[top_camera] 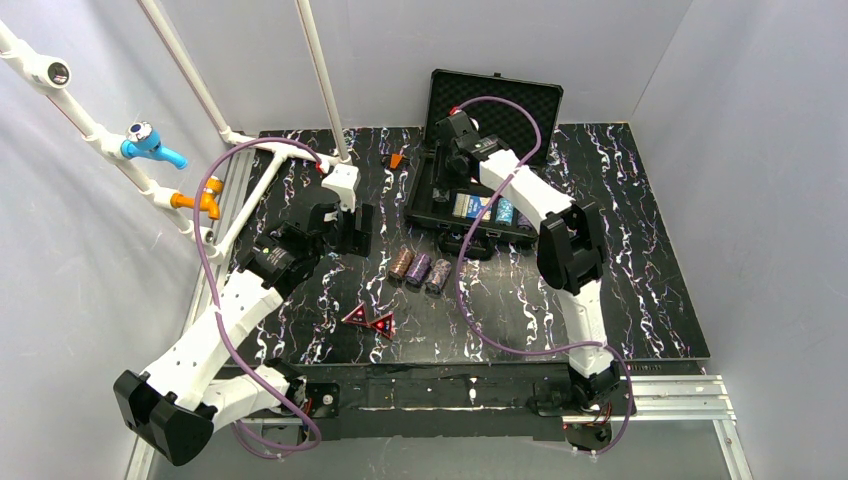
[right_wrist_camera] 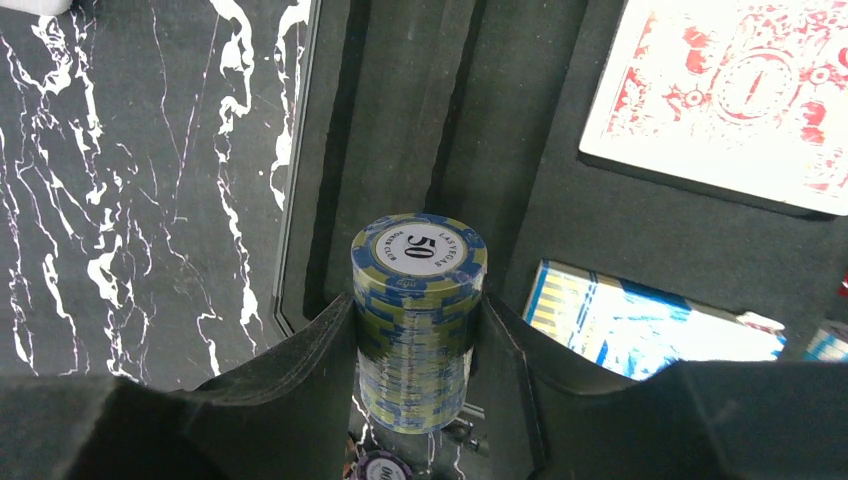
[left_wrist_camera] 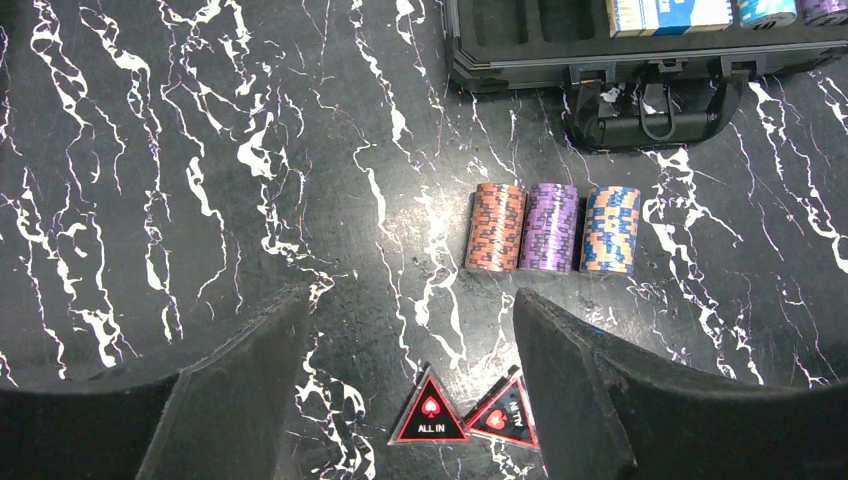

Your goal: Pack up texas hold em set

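Note:
The black case [top_camera: 428,200] lies open at the back, foam lid [top_camera: 495,100] raised. My right gripper [right_wrist_camera: 418,330] is shut on a blue-and-yellow chip stack [right_wrist_camera: 418,300] marked 50, held over the case's left slots [right_wrist_camera: 400,120]. A red card deck [right_wrist_camera: 740,90] and a blue deck [right_wrist_camera: 640,325] lie in the case. Three chip stacks lie on the table: orange [left_wrist_camera: 495,227], purple [left_wrist_camera: 549,228], blue-orange [left_wrist_camera: 611,230]. Two red "ALL IN" triangles [left_wrist_camera: 430,412] [left_wrist_camera: 505,412] lie below my open, empty left gripper [left_wrist_camera: 410,390].
A small orange object [top_camera: 396,160] lies left of the case. The case handle [left_wrist_camera: 650,110] sticks out toward the chip stacks. White pipe frames [top_camera: 320,70] stand at the back left. The table's near edge carries a metal rail [top_camera: 640,395].

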You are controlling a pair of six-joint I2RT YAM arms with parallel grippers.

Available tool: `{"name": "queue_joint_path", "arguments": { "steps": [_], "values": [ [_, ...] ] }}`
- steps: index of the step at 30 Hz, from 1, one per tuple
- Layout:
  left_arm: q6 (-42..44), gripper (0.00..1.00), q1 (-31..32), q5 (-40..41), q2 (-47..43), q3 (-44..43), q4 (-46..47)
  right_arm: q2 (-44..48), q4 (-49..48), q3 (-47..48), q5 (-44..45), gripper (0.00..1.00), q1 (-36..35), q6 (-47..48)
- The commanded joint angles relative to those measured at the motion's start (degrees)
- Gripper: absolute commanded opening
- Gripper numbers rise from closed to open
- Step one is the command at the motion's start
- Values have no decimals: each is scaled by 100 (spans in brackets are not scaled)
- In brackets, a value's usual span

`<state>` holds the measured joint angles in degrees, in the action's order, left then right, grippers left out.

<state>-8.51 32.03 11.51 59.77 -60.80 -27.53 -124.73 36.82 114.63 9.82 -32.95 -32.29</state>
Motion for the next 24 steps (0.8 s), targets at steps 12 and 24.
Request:
{"name": "queue_joint_path", "arguments": {
  "steps": [12, 24],
  "values": [
    [68, 72, 33, 130, 26, -17, -112, -271, -547, -230, -203, 1, 34, -391],
    [63, 72, 40, 176, 107, -22, -121, 154, -603, -1346, -339, 1, -15, -731]
  ]
}}
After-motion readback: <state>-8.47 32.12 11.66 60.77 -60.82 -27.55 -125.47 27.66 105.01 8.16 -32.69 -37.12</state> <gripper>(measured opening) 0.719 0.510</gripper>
